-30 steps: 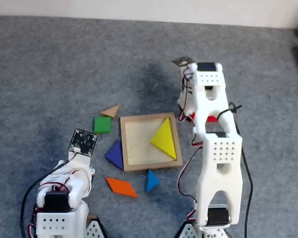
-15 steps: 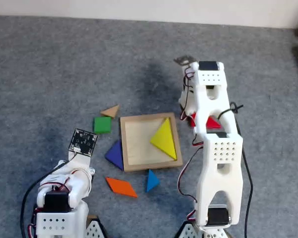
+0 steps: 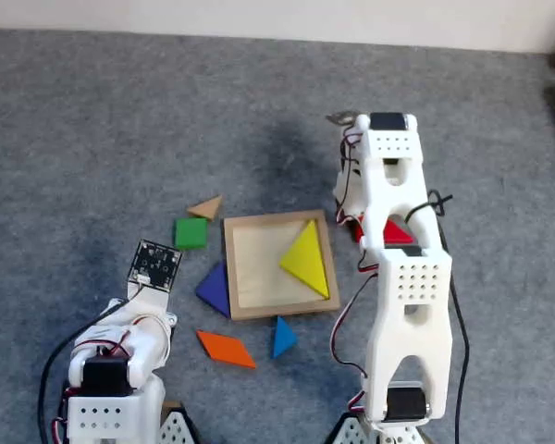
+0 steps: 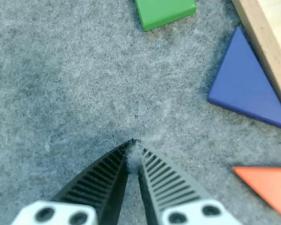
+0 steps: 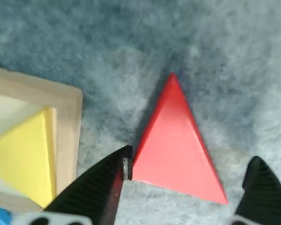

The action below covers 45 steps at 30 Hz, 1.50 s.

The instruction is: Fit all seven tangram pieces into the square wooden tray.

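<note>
Grey worktop (image 3: 92, 120) carrying: wooden tray (image 3: 229, 268), green square (image 3: 191, 232), tan triangle (image 3: 206, 207), navy triangle (image 3: 215, 288), small blue triangle (image 3: 281, 337), red triangle (image 5: 175, 150), orange parallelogram (image 3: 226, 348)

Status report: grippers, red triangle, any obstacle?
Right gripper open over red triangle. Left gripper shut, empty. Yellow triangle in tray; tray rim close beside red triangle.

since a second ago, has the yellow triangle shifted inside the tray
No. The yellow triangle lies against the right side of the wooden tray, tip toward the far right corner, exactly as in both earlier high views.
</note>
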{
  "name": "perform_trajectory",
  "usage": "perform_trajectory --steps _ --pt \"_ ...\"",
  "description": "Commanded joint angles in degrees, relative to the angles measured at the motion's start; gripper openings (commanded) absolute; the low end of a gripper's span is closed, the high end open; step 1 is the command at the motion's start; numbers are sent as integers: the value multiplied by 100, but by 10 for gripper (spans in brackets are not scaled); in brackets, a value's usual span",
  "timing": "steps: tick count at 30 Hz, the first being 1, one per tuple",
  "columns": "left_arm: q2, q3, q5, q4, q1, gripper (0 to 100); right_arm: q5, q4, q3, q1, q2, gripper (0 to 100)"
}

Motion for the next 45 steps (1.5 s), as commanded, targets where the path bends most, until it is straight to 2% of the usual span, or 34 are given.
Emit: perform_trajectory --steps 1,15,19,29,34,41,45 --pt "-66 110 62 18 -75 5 431 75 -251 -119 -136 372" --pt "-66 110 62 18 -75 5 1266 75 523 -92 -154 357" --pt "-66 110 62 18 -75 5 1266 66 514 -75 -154 303" --pt "-66 110 62 18 -75 5 1266 66 523 75 -145 289" --pt "-66 110 62 18 -75 5 1266 40 479 48 -154 186" --pt "-66 110 62 18 -75 5 1046 84 470 31 -207 186" --pt "-66 110 62 18 -75 5 677 48 470 31 -207 235"
